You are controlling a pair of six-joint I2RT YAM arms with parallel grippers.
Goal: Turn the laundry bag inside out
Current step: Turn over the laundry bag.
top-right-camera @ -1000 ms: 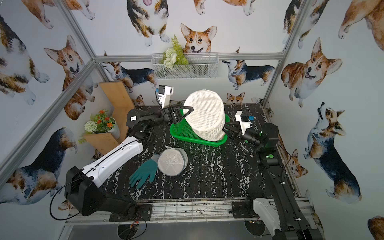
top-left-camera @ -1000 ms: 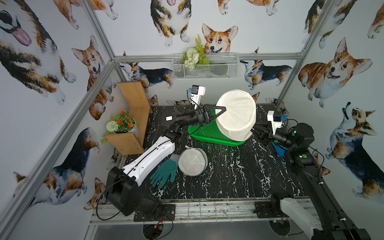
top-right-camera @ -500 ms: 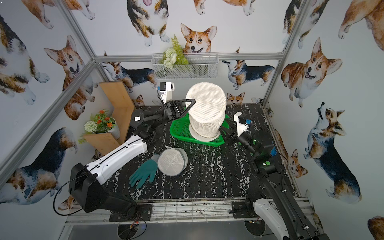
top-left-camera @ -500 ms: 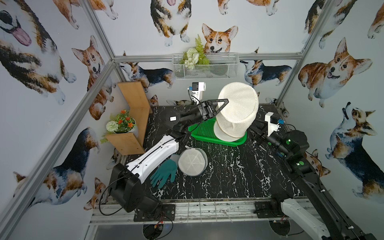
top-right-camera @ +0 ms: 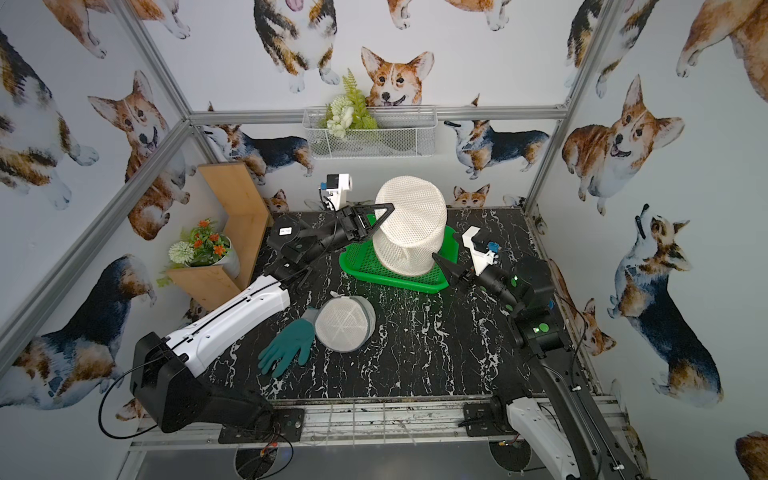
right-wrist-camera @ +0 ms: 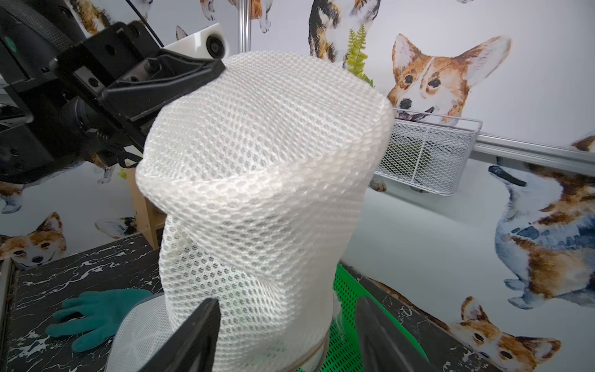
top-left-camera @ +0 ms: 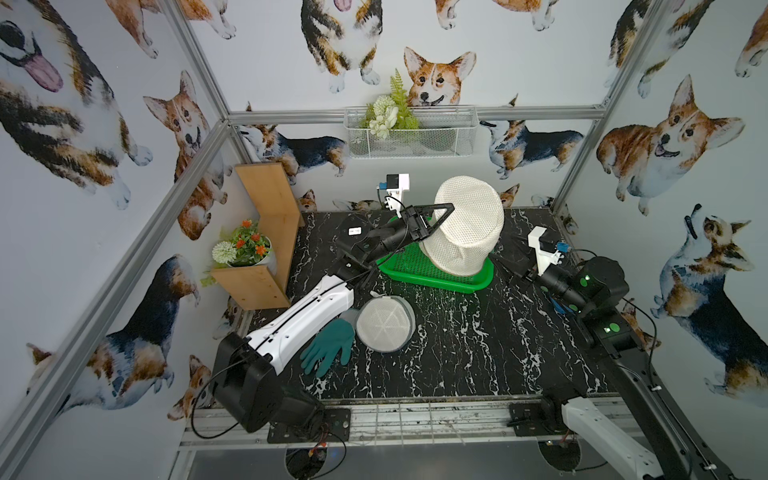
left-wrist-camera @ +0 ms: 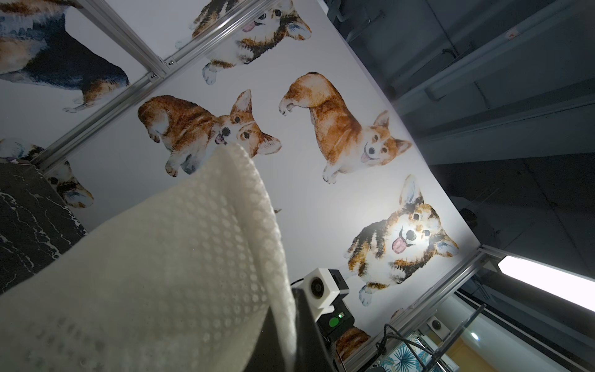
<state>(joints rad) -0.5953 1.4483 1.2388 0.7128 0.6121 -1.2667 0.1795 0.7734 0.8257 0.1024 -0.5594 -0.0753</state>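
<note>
Clamping the laundry bag [top-left-camera: 463,228] high up is left pincer [top-left-camera: 444,210]; right pincer [right-wrist-camera: 286,341] gapes by its base.

Both top views: even soft light, walls [top-left-camera: 124,124] bowed at edges. Left wrist view: lamp [left-wrist-camera: 547,285] glares beyond left pincer [left-wrist-camera: 286,325]; bag [left-wrist-camera: 145,273] in it blurred.
</note>
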